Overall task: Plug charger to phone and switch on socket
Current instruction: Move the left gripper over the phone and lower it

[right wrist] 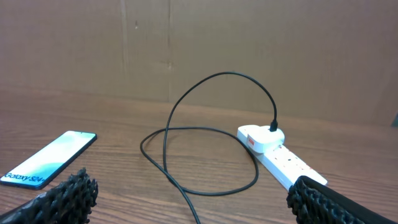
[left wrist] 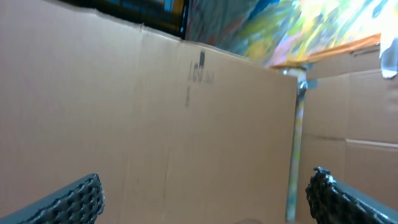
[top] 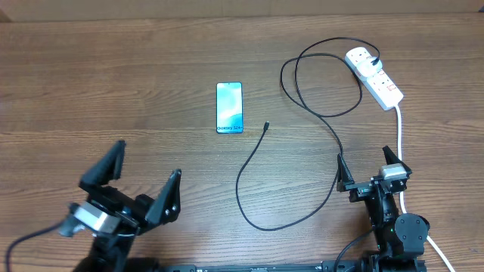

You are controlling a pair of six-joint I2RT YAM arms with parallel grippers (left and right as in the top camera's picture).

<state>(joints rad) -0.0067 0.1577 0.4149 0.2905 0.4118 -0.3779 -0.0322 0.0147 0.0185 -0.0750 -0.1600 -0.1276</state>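
The left claw [top: 150, 160] and right claw [top: 363, 155] gape wide, empty. The charger [top: 239, 189] looks limp and light; I'd pinch just behind its tip [top: 267, 125] near the phone [top: 229, 108].

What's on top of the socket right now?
The charger's white plug sits in the socket's far end; its pins are hidden inside. The other outlets look bare.

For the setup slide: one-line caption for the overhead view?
Left gripper and right gripper open; phone at centre, charger cable with connector tip loose beside it, plug in the white power strip.
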